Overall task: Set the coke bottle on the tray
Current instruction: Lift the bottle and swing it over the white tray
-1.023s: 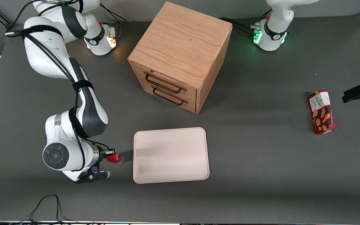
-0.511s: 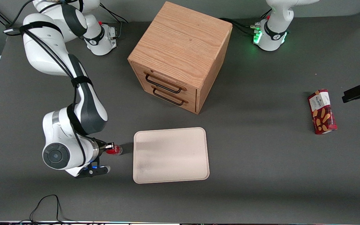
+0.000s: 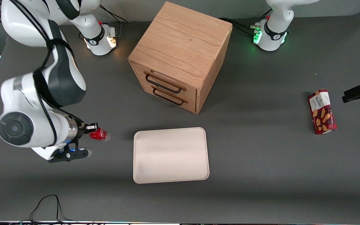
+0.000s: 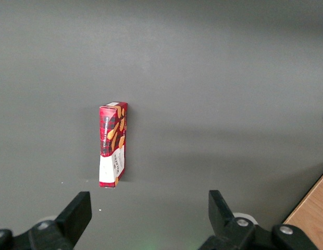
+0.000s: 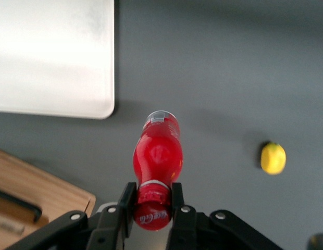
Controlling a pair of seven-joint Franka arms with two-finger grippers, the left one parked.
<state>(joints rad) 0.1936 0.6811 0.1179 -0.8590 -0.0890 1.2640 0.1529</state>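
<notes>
My right gripper [image 3: 92,129] is shut on the cap of the coke bottle [image 3: 99,135], a tiny red bottle with a clear base, and holds it lifted above the table. In the right wrist view the gripper [image 5: 152,200] clamps the red cap and the coke bottle [image 5: 157,156] hangs down from it. The cream-white tray [image 3: 170,154] lies flat on the table, beside the bottle toward the parked arm's end. A corner of the tray [image 5: 52,57] shows in the right wrist view, apart from the bottle.
A wooden two-drawer cabinet [image 3: 180,56] stands farther from the front camera than the tray. A red snack box [image 3: 322,111] lies toward the parked arm's end; it also shows in the left wrist view [image 4: 113,143]. A small yellow object [image 5: 273,158] lies on the table.
My gripper has risen with the coke bottle in it and shifted away from the tray, toward the working arm's end. The tray has not moved.
</notes>
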